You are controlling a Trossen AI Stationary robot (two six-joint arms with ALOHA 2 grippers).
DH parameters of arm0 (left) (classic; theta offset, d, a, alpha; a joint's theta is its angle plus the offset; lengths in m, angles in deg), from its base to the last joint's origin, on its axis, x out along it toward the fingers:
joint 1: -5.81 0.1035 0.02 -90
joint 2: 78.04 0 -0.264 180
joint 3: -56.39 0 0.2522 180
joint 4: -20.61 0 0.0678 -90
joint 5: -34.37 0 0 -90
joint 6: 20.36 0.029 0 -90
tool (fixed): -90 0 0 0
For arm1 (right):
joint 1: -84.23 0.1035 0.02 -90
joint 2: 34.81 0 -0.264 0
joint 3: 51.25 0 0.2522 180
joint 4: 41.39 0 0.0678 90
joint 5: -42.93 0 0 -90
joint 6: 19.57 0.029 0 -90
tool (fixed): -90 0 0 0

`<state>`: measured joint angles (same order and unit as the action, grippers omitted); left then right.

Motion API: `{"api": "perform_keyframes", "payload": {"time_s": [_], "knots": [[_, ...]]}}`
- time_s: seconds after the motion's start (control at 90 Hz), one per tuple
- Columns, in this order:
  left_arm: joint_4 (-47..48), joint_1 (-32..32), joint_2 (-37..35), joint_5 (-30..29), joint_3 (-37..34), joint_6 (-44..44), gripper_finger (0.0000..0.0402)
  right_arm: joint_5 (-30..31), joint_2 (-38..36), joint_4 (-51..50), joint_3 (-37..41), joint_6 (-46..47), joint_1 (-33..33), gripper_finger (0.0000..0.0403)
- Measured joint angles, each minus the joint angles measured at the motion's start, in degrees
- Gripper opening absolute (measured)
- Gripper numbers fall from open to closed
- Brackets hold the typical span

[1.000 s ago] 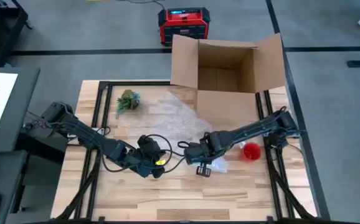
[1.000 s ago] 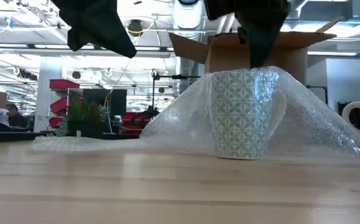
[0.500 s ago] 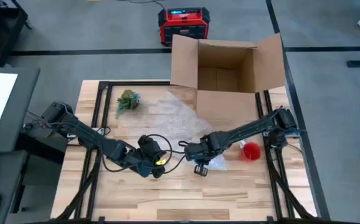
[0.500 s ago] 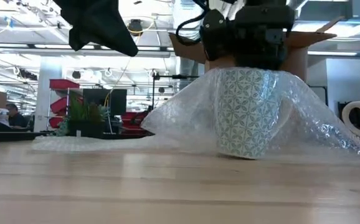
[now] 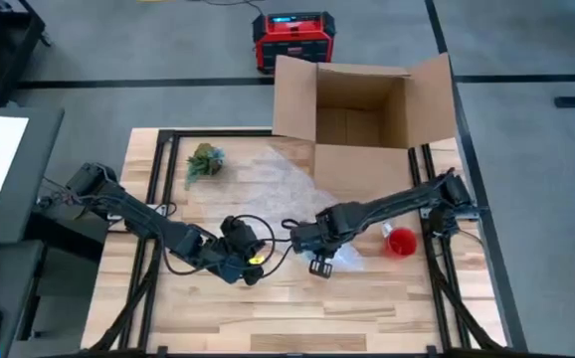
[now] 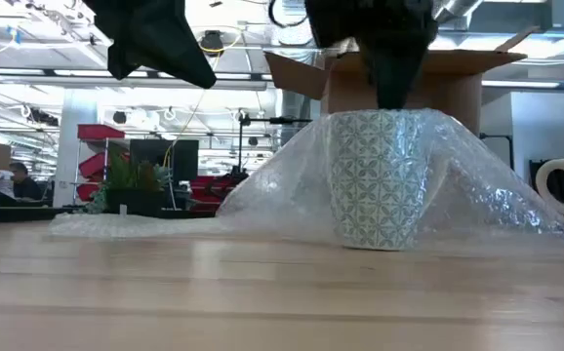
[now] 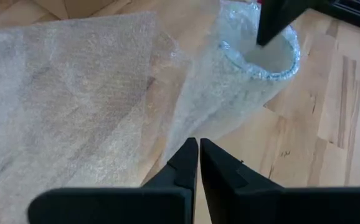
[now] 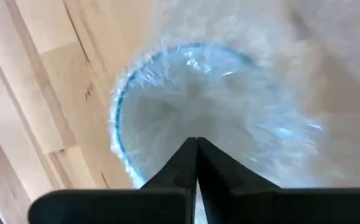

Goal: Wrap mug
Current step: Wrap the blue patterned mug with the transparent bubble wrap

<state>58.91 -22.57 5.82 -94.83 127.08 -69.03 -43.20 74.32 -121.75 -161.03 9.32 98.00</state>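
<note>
A white mug with a teal pattern point(image 6: 375, 180) stands upright on the table under a sheet of bubble wrap point(image 6: 262, 195), which drapes over its mouth and slopes down to the table on both sides. My right gripper point(image 8: 196, 144) is shut, pointing down into the covered mug's mouth point(image 7: 261, 62). My left gripper point(image 7: 198, 144) is shut and hangs above the table to the mug's left point(image 5: 253, 266), near the wrap's edge, holding nothing. My right gripper comes from above with its shut fingers point(image 6: 389, 93) on the bubble wrap stretched over the mug's mouth point(image 8: 186, 127). The wrap dips into the opening there. The mug stands upright with its base on the table.
An open cardboard box point(image 5: 362, 109) stands at the table's far edge. A red mug point(image 5: 400, 242) sits to the right of the wrapped mug. A small green plant point(image 5: 205, 161) is at the far left. The wrap point(image 5: 287, 184) spreads toward the box. Bare wood lies along the near edge.
My right gripper has shifted a little toward the table's left over the mug. Half a second ago the mug was tipped under it; now it stands upright again, slightly further left, with the wrap still draped over it.
</note>
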Motion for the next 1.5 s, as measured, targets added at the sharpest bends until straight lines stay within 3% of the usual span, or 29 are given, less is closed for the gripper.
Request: {"api": "perform_keyframes", "payload": {"time_s": [0.211, 0.644, 0.822, 1.289, 1.5], "knots": [[0.0, 0.0, 0.0, 0.0, 0.0, 0.0, 0.0000, 8.1, 0.1, 2.5, -2.1, -0.5, 1.2, 0.0000], [0.2, 0.0, 0.0, 0.2, 0.0, 0.1, 0.0000, 2.7, 13.0, 3.8, -2.3, -5.7, -0.4, 0.0000], [0.3, 0.0, 0.0, 0.2, 0.0, 0.1, 0.0000, 0.8, 14.5, 4.0, -2.4, -8.3, 0.1, 0.0000], [-0.1, 0.0, 0.0, 0.4, 0.0, 0.0, 0.0000, 2.1, 1.3, 2.4, -2.0, -6.4, 3.7, 0.0002], [-0.1, 0.0, 0.0, 0.5, 0.0, 0.0, 0.0000, 2.4, -1.2, 6.5, -2.1, -6.4, 6.3, 0.0050]]}}
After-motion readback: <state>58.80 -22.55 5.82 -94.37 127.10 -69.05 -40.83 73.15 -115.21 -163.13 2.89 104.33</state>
